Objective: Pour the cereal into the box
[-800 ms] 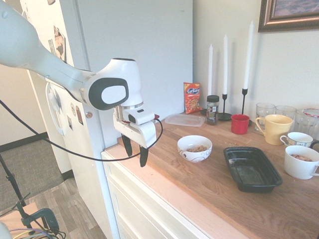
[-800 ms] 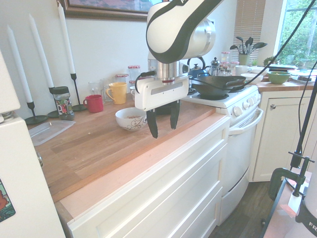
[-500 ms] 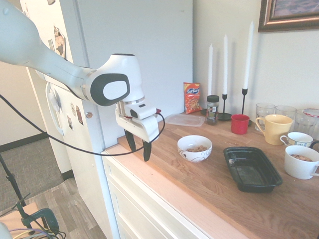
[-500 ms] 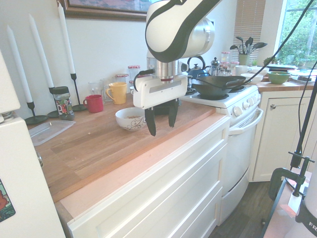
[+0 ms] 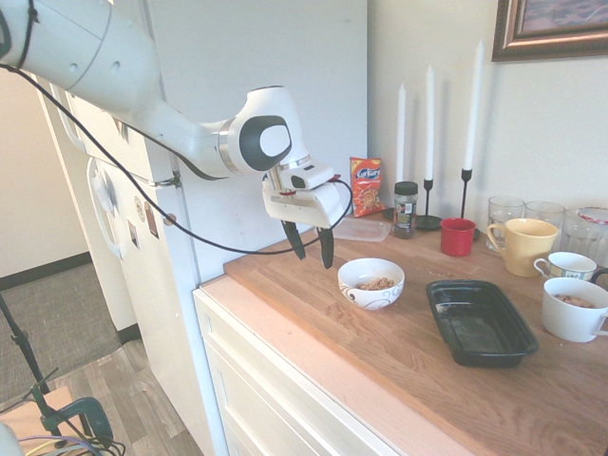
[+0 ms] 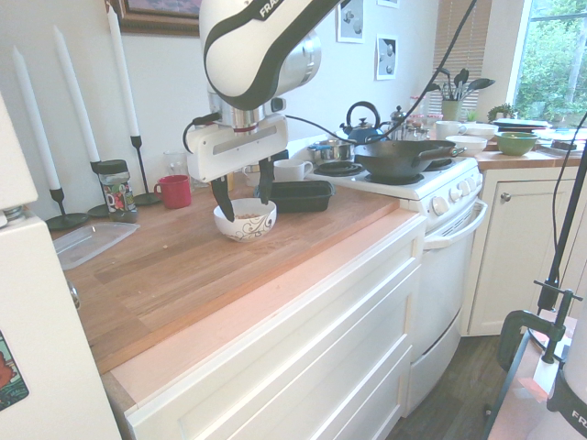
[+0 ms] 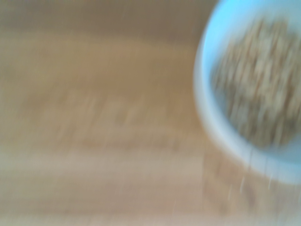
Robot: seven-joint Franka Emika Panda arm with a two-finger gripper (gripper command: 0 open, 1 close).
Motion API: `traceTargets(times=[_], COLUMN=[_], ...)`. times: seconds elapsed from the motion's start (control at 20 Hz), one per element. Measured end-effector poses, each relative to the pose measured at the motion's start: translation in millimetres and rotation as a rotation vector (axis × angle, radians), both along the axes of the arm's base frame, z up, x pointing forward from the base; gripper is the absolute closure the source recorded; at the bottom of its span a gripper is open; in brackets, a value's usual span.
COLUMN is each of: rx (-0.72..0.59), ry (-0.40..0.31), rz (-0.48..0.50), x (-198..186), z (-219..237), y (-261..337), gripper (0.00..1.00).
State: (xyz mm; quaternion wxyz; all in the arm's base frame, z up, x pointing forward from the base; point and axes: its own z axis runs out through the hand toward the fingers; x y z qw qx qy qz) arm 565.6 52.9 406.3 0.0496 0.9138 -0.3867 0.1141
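Hovering just above the wooden counter point(image 5: 399, 351), the gripper point(image 5: 311, 249) hangs with its two dark fingers spread and nothing between them, close to the white bowl point(image 5: 371, 282) on the side away from the box. In the first exterior view the gripper sits at about ten o'clock from the bowl; the cereal point(image 5: 377, 283) lies as a small brown heap inside the bowl, and the box point(image 5: 480, 323), a shallow black tray, rests empty at about four o'clock from the bowl, apart from it. The wrist view is badly blurred but shows the bowl's pale rim and the heap point(image 7: 258, 94). The step in hand looks like closing in on the rim for a grasp. The chief risk is a finger coming down on the rim instead of straddling it, which could tip or shove the bowl and scatter cereal. A thin, smooth, curved wall also invites slip in a shallow pinch, so the bowl may swing once lifted. Pouring too fast could send pieces over the tray's low rim, toward the white cup point(image 5: 573, 309) close by.
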Motion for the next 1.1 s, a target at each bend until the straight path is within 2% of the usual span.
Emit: traceTargets(times=[0.15, 0.3, 0.5, 0.55, 1.1], rx=[-0.07, -0.193, -0.285, -0.299, -0.322], ry=[-0.008, -0.037, -0.021, -0.012, 0.02], rz=[0.004, 0.001, -0.007, -0.008, -0.021], x=[36.5, 67.6, 95.0, 98.7, 103.6], z=[-15.5, -34.4, -57.8, -63.6, -87.4], y=[16.0, 24.0, 18.5, 16.2, 6.1], gripper=[0.0, 0.0, 0.0, 1.0, 1.0])
